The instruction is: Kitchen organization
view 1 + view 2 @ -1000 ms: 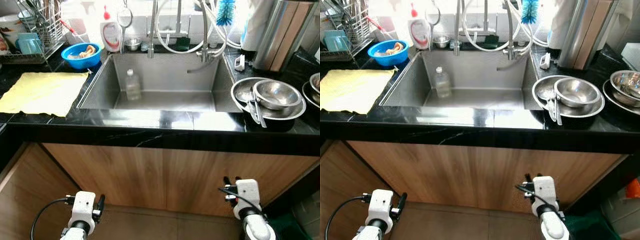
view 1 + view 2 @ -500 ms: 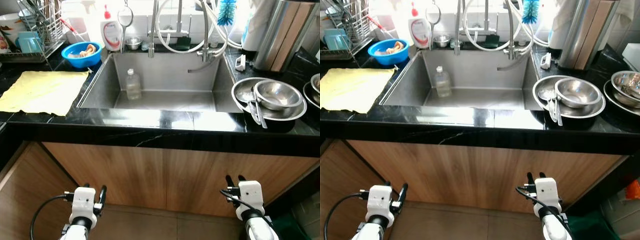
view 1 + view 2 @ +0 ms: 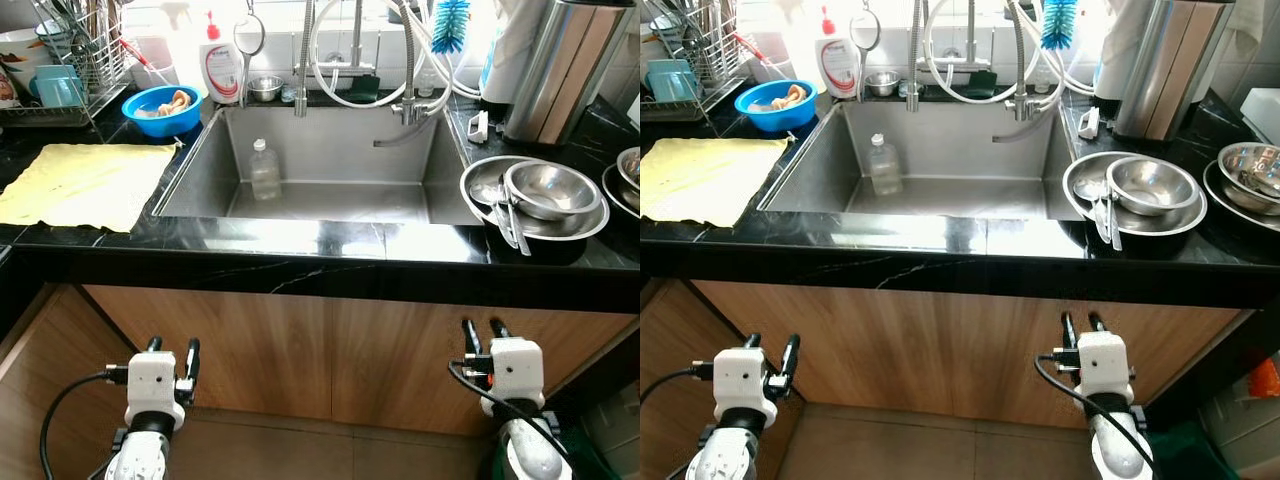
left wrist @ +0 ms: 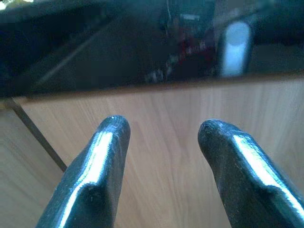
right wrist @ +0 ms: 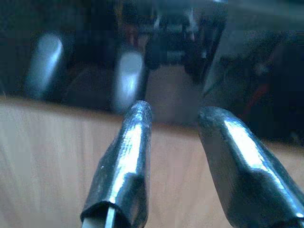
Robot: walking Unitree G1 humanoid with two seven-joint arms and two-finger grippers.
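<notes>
You've raised both grippers toward the counter [image 3: 300,272] edge: left gripper [image 3: 173,350] and right gripper [image 3: 482,329], jaws released, empty. Wrist views show wood cabinet [image 4: 180,156] close ahead.

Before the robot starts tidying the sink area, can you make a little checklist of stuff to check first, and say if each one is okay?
1. Left claw open and holding nothing: ok.
2. Right claw open and holding nothing: ok.
3. Both claws raised to counter height: not ok, they sit low in front of the wooden cabinet door.
4. Plastic bottle standing upright in the sink: ok.
5. Steel bowl resting steadily inside the bigger pan on the right: ok, though utensils lean over the rim.
6. Bottle capped tight: cannot tell.
</notes>
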